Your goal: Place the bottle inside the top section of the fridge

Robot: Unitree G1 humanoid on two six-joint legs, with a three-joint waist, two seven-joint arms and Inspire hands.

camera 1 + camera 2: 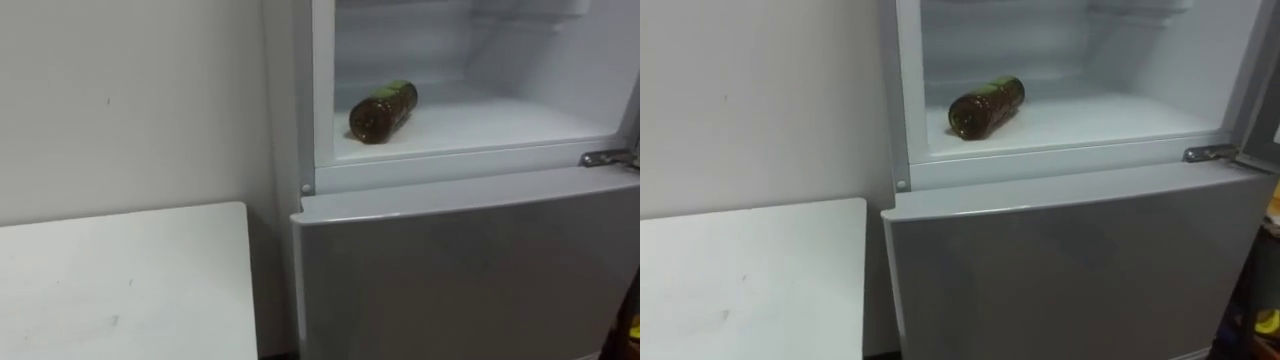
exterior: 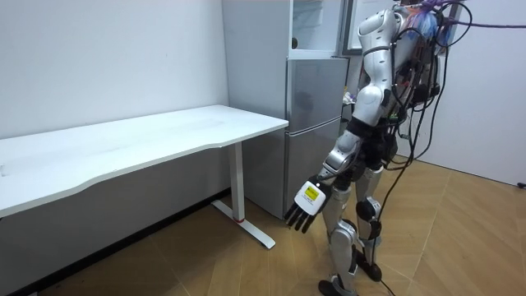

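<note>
A dark brown bottle with a green label lies on its side on the white floor of the upper fridge compartment, near its left wall, base toward me. The same bottle rests apart from both hands. The compartment stands open. In the room view I stand close in front of the fridge, and my left hand hangs low by my leg with straight fingers and nothing in it.
The lower fridge door is shut below the open compartment. A metal hinge sticks out at the compartment's right edge. A white table stands to the left against the wall, its end next to the fridge.
</note>
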